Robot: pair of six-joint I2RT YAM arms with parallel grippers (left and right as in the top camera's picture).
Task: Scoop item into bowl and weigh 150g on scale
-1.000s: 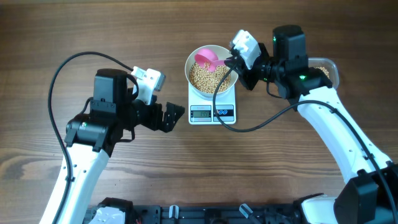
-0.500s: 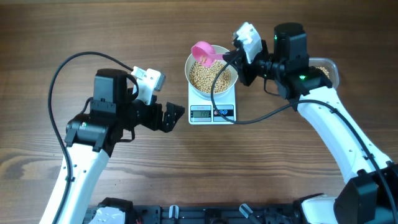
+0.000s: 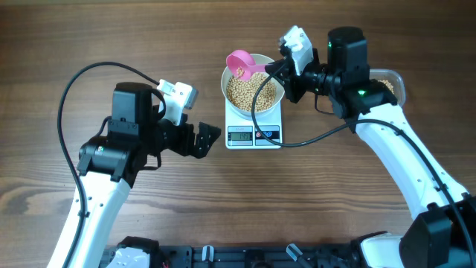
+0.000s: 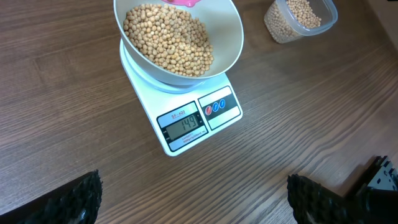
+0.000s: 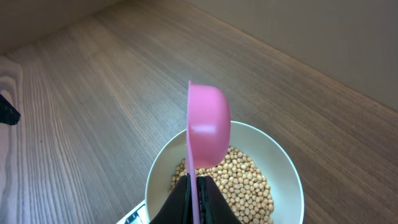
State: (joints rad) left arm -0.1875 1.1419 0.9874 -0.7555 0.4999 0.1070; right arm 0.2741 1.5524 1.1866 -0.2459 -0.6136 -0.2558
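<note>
**While one gripper pinches the scoop, the other stands spread**

Where the overhead view shows the top centre of the frame, we see the right gripper [image 3: 277, 69] with its fingers pressed together on the handle of a pink scoop [image 3: 242, 63]. In the right wrist view the two dark fingers [image 5: 184, 196] clamp the thin handle at the bottom centre of the frame. The scoop's cup [image 5: 208, 124] rises from them turned on its edge, so we look at its rounded back. The cup hangs over the upper left rim of the white bowl [image 3: 225, 89] and is clear of the beans [image 3: 253, 92] that fill the bowl's floor.

The bowl sits on the white scale [image 3: 254, 135] in the upper middle of the table [image 3: 223, 208]. In the left wrist view the scale's display [image 4: 183, 125] faces the lower edge of the frame, and we read what looks like 149 on it. A clear tub [image 4: 300, 18] with more beans stands in the upper right of that view, apart from the scale.

The left gripper [image 3: 204, 139] is just left of the scale in the overhead view. Its fingers are spread wide and hold nothing. From its own camera we see one fingertip [image 4: 78, 198] in the lower left corner and the other in the lower right, with only wood between them.
</note>
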